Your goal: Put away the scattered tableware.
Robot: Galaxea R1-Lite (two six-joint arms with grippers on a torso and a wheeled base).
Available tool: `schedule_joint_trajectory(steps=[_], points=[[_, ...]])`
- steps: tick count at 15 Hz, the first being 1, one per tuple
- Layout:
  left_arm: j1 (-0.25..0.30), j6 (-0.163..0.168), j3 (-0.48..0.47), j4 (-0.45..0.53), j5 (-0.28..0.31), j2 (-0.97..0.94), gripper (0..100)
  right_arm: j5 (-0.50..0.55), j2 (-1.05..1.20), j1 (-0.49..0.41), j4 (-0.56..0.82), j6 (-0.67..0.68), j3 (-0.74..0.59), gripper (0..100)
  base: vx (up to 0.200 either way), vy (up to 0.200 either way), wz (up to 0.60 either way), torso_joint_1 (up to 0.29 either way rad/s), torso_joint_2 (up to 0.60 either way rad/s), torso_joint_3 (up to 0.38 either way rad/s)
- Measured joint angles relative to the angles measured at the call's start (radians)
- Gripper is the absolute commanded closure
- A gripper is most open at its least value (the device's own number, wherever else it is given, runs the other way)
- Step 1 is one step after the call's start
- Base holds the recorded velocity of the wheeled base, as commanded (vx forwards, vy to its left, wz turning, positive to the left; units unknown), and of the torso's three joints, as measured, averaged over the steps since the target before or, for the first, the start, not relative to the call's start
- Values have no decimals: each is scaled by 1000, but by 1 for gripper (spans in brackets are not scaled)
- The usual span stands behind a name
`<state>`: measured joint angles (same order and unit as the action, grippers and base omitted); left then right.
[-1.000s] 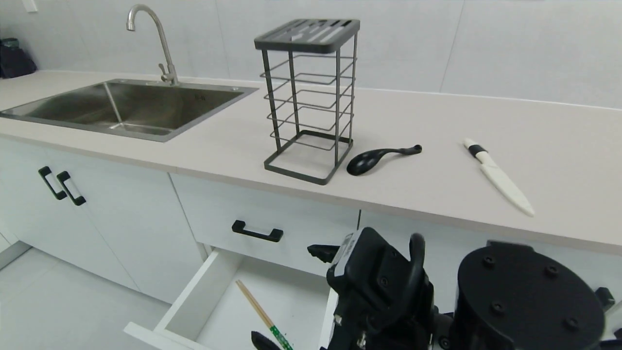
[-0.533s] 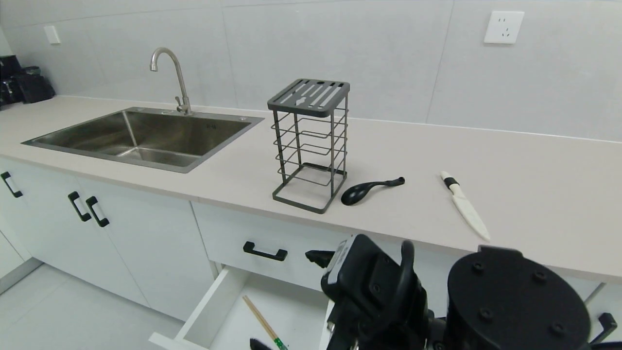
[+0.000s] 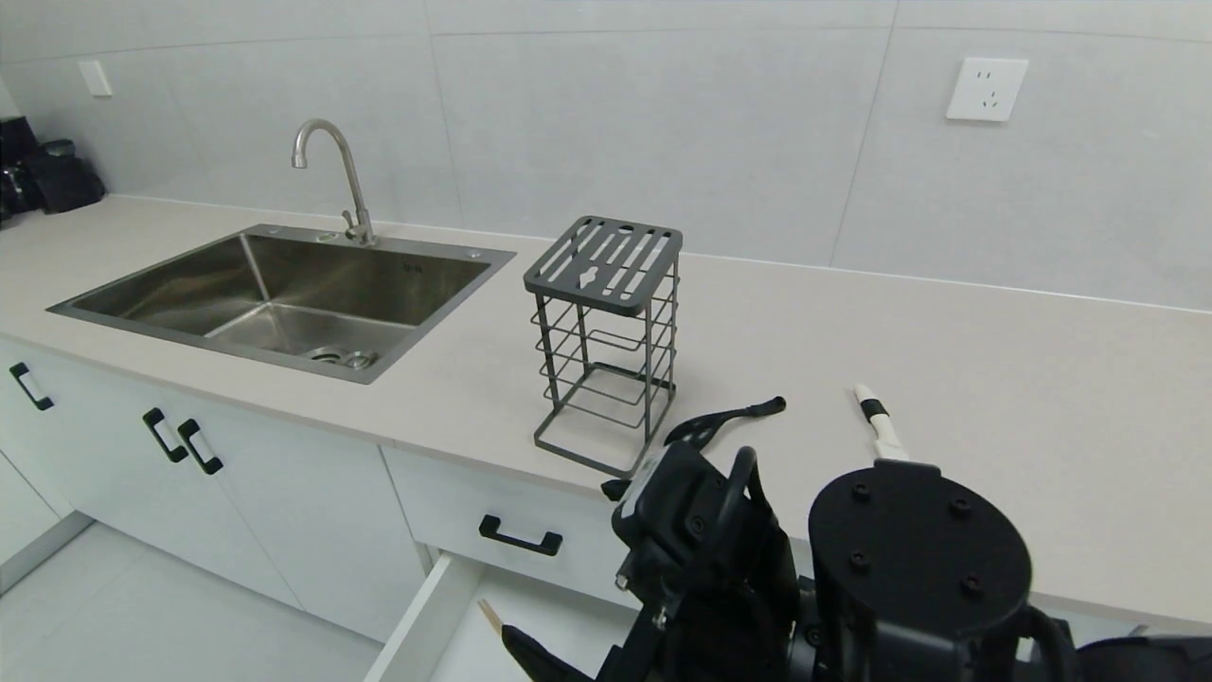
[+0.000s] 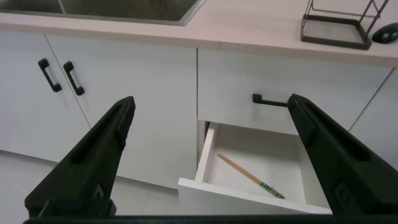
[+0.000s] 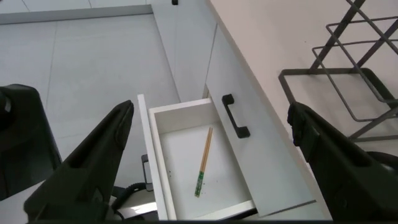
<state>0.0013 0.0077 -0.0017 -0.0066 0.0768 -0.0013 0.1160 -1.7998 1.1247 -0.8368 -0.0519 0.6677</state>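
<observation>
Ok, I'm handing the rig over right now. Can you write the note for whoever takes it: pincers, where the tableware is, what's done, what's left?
Left pincer: open, empty, facing the open drawer under the counter.
Right pincer: open, empty, above the same drawer.
Done: chopsticks lie in the drawer.
Left: black spoon on the counter beside the rack; white knife to its right, partly hidden by an arm. Neither is held.
Probably spoon next, then knife, then shut the drawer.

sink (image 3: 379,279) left of rack (image 3: 606,258) | spoon (image 3: 729,415), knife (image 3: 881,428) right of rack (on counter (image 3: 947,341)) | chopsticks (image 4: 250,177) in drawer (image 4: 204,152)
</observation>
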Motion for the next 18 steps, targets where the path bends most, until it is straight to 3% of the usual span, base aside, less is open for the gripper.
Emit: schedule_joint_trajectory(steps=[12,18], points=[[0,0,0,2,0,0,0,-118,-72,-103,-77,-20,-8,0,0,0,0,16,-28,-12],[0,0,0,3,0,0,0,-115,85,-208,-80,49,-216,0,0,0,0,0,0,0]])
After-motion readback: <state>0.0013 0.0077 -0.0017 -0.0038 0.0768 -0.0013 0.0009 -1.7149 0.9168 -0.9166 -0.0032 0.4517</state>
